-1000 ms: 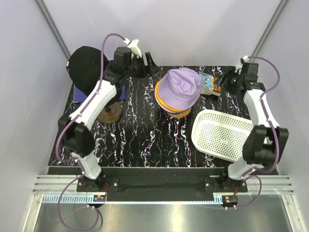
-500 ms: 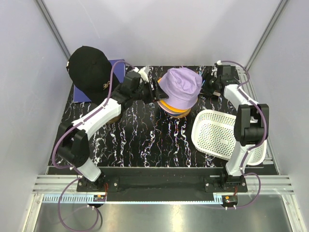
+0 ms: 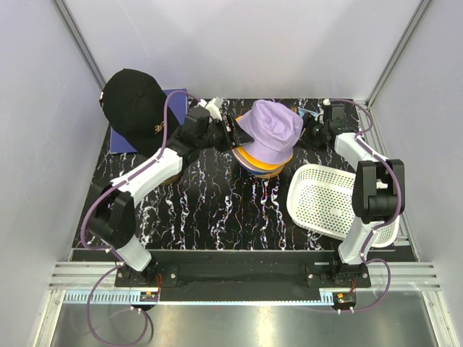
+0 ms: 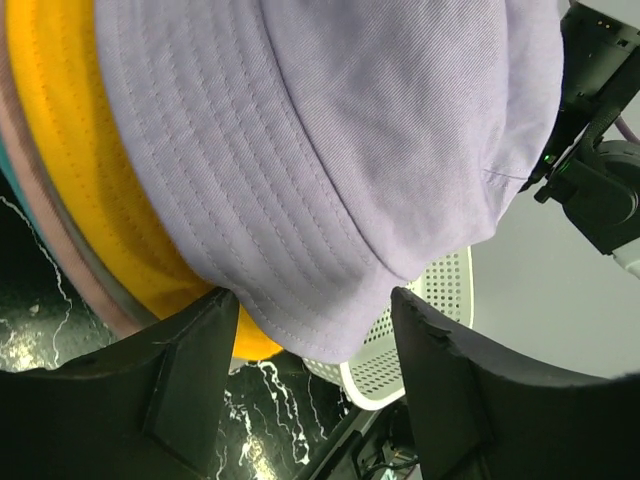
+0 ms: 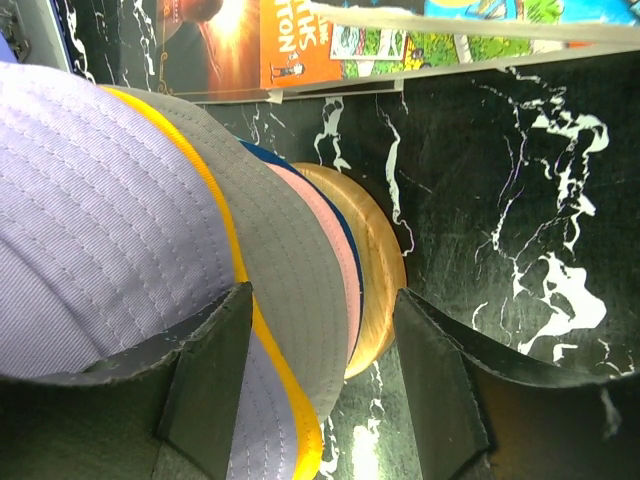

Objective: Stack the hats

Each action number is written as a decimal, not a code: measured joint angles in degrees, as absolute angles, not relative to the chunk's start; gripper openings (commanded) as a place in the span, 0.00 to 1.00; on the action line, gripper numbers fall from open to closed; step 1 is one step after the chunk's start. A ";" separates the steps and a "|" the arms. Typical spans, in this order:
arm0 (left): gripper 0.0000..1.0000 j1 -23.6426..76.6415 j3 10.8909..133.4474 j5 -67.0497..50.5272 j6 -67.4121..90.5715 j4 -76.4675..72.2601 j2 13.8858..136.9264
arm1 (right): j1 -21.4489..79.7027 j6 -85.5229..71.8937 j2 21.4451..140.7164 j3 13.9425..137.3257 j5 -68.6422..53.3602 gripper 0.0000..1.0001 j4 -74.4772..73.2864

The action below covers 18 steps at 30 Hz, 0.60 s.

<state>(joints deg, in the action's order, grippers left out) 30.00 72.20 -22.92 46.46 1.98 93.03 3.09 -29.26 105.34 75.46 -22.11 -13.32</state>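
A lavender bucket hat (image 3: 269,130) tops a stack of hats at the table's back centre, with an orange brim (image 3: 262,164) showing under it. My left gripper (image 3: 233,134) is open at the stack's left side, and the lavender brim (image 4: 300,230) lies between its fingers (image 4: 190,370). The orange hat (image 4: 110,200) is just below. My right gripper (image 3: 309,134) is open at the stack's right side, straddling the orange, pink and blue brim edges (image 5: 320,290) above a wooden disc (image 5: 378,270). A black cap (image 3: 134,105) sits at the back left.
A white perforated basket (image 3: 333,199) lies at the right front of the stack and shows in the left wrist view (image 4: 430,350). Picture books (image 5: 400,30) lie behind the stack. A blue cloth (image 3: 177,101) lies by the black cap. Grey walls close in at the back and sides.
My left gripper swung from the back near the black cap to the stack's left side. My right gripper came in from the back right corner to the stack's right side. The lavender hat shifted slightly.
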 measured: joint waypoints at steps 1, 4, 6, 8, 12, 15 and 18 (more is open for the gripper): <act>0.61 30.00 72.20 -22.98 46.63 1.45 93.38 | 3.16 -29.28 105.27 75.29 -22.11 0.66 -13.37; 0.58 29.95 72.20 -23.11 47.00 1.10 94.41 | 3.33 -29.28 104.97 75.07 -21.98 0.66 -13.47; 0.50 29.89 72.18 -23.11 47.11 1.15 94.91 | 3.33 -29.28 104.75 74.96 -21.93 0.66 -13.63; 0.39 29.76 72.20 -23.14 47.31 1.28 95.00 | 3.36 -29.28 104.62 74.96 -21.89 0.66 -13.72; 0.09 29.54 72.20 -23.16 47.86 1.37 95.00 | 3.68 -29.28 104.31 74.94 -21.82 0.66 -14.55; 0.00 29.08 72.12 -23.16 47.86 1.32 95.02 | 4.27 -29.28 103.98 74.78 -21.67 0.66 -14.90; 0.00 28.25 71.44 -23.44 47.81 0.95 95.26 | 4.67 -29.41 103.28 74.00 -21.63 0.66 -14.92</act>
<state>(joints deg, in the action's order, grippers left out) 28.25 71.44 -23.44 47.81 0.95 95.26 4.67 -29.41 103.28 74.00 -21.63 -14.92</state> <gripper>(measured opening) 0.023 0.664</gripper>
